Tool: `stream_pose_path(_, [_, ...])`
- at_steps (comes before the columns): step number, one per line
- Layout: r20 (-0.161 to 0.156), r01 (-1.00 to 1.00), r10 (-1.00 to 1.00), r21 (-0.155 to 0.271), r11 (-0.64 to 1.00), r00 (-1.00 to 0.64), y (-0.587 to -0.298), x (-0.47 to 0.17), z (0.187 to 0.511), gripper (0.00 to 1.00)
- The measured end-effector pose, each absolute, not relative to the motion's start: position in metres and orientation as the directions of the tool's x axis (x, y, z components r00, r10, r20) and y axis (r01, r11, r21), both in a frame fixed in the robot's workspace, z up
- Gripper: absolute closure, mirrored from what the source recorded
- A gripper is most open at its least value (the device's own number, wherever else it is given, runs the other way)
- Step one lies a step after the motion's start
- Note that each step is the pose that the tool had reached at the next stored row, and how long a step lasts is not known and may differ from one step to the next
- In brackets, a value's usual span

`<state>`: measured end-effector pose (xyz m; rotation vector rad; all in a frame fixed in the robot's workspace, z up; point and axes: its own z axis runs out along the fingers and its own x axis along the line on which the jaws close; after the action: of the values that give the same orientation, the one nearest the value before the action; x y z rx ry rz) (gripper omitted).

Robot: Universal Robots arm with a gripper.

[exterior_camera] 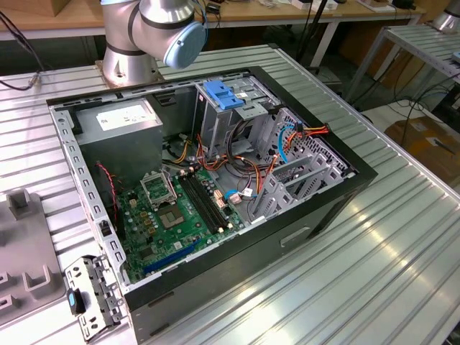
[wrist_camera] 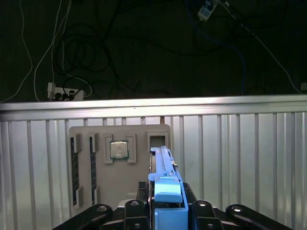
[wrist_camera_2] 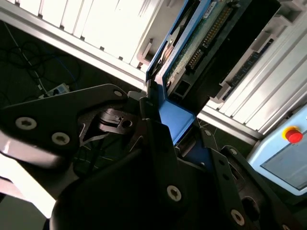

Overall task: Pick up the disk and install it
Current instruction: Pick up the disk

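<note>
- Made out no readable writing on the disk [wrist_camera_2: 192, 50]: label side was turned away, with green circuit board and connector pins facing the second wrist view.
- Spotted a white sticker [exterior_camera: 121, 115] on the grey box [exterior_camera: 136, 147] inside the case [exterior_camera: 338, 201] in the exterior view; print was too small to read.
- Noted a red button [wrist_camera_2: 292, 135] on a pale blue panel in the second wrist view, with no legible marking.
- Found the gripper [wrist_camera: 167, 203] closed to a narrow gap on the disk, with fingers [wrist_camera: 192, 199] pressed against either side of its blue rail [wrist_camera: 165, 167] in the first wrist view.
- Held on edge, with one end seated in the grip and the rest running straight out beyond the fingertips.
- Hung over the grey tray [wrist_camera: 120, 187], far end by an open slot, near a chip [wrist_camera: 118, 149] and two memory sticks [wrist_camera: 76, 167].
- Could not tell whether the disk touched the tray.
- Set on the slatted metal table [wrist_camera: 240, 158]: tray at the exterior view's left, case beside it.
</note>
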<state>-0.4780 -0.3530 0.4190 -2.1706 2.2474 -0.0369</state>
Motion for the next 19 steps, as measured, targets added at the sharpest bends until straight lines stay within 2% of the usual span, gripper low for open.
stream_pose_path(19, [0.004,-0.999,-0.999,-0.029,0.035,-0.035,-0.3530,-0.4780,0.4294,0.63])
